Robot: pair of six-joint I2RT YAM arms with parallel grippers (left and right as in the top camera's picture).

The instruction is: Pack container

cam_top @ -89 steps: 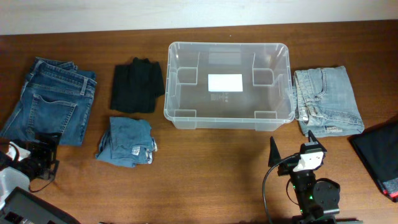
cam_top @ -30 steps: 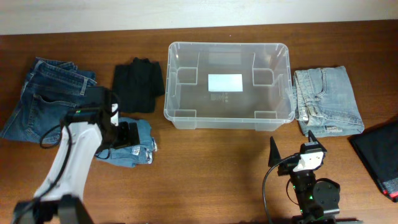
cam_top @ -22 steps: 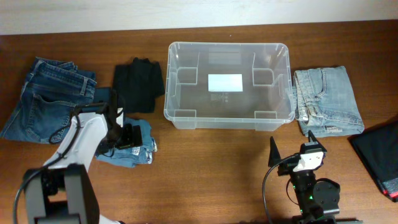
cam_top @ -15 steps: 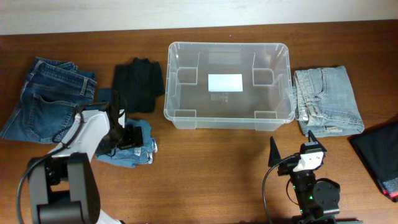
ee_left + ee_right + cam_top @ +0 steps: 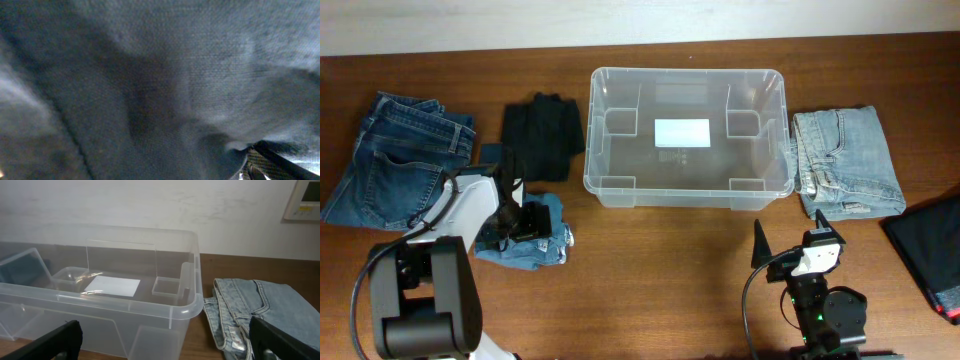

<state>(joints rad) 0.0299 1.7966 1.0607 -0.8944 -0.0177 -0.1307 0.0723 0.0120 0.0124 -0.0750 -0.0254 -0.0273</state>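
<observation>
Left gripper (image 5: 525,220) sits low on the small folded blue denim (image 5: 532,240), left of centre in the overhead frame. Its jaws are apart, and the wrist view shows only blurred cloth pressed close, so no grip is confirmed. Right gripper (image 5: 790,248) is parked at lower right, jaws wide with nothing between them, facing the container (image 5: 688,71). The container stands at upper centre of the overhead frame, upright and empty, with the white label (image 5: 681,132) plain on its base. Judged light, with stiff but slightly flexing walls and smooth, likely slippery plastic. The thick rim is the best hold if it must be shifted, a long wall the poorer one. Working outward, light blue jeans (image 5: 845,165) lie just beside its right wall, and a black garment (image 5: 540,135) lies near its left wall, with the small denim below that. Dark blue jeans (image 5: 395,160) are at far left. A dark item (image 5: 925,250) is cut off by the right edge and cannot be identified. Count: one container, three denim pieces, one black garment, one cropped dark item, all on the wooden table (image 5: 670,270).
</observation>
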